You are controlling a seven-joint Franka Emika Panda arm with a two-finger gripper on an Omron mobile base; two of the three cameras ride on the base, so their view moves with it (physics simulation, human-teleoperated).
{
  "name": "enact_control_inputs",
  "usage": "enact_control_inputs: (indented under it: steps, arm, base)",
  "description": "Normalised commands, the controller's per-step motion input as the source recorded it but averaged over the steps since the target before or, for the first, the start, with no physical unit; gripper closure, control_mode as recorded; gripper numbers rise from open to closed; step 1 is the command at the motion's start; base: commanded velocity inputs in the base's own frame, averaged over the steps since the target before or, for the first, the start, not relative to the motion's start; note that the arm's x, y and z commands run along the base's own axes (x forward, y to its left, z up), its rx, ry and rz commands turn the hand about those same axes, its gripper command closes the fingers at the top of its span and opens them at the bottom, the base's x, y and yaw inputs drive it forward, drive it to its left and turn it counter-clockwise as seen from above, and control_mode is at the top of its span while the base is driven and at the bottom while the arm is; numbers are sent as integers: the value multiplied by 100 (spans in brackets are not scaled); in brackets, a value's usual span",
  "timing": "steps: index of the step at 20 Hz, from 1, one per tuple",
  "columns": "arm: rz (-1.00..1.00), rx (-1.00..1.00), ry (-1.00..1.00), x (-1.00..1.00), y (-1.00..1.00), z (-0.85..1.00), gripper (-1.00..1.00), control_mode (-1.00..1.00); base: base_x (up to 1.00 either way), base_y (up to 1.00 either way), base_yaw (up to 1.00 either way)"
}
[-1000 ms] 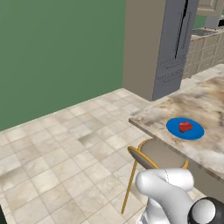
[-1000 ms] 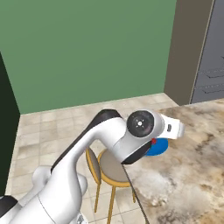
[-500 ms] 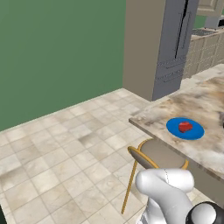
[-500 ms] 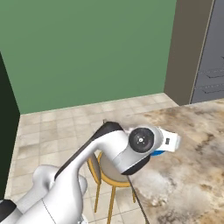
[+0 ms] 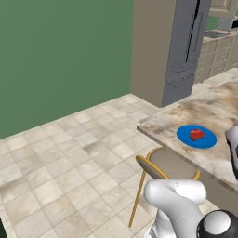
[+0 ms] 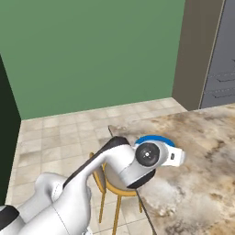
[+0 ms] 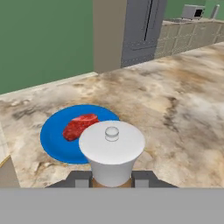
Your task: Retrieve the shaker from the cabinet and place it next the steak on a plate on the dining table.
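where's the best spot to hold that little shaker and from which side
Around its narrow body just under the flared white cap, squeezed from two opposite sides. In the hand view the shaker stands upright between the gripper's dark fingertips in just that way; the wider cap would likely stop it slipping down. It is held above the table, beside the blue plate with the steak.

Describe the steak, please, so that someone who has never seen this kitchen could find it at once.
Start at the long dining table with the mottled brown-beige marble top, in front of the tall grey unit. Near its corner, above a gold-legged stool, lies a round bright blue plate. The steak is the small red lumpy chunk on that plate, the only red thing there.
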Motion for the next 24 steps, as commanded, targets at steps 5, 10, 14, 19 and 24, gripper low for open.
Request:
enact_control_inputs:
  steps: [5,10,14,19,24]
  arm:
    - [7,0,4,23,0,-48,100,-100]
    - [18,0,1,33,-7,-30,100,-100]
    - [27,0,0,26,-35,-13,100,-100]
    - [26,-1,0,5,-49,-4,100,-100]
    - [22,-1,0,0,-33,-15,100,-100]
  base:
    - [0,0,0]
    - [0,0,0]
    - [0,0,0]
    - [0,0,0]
    - [0,0,0]
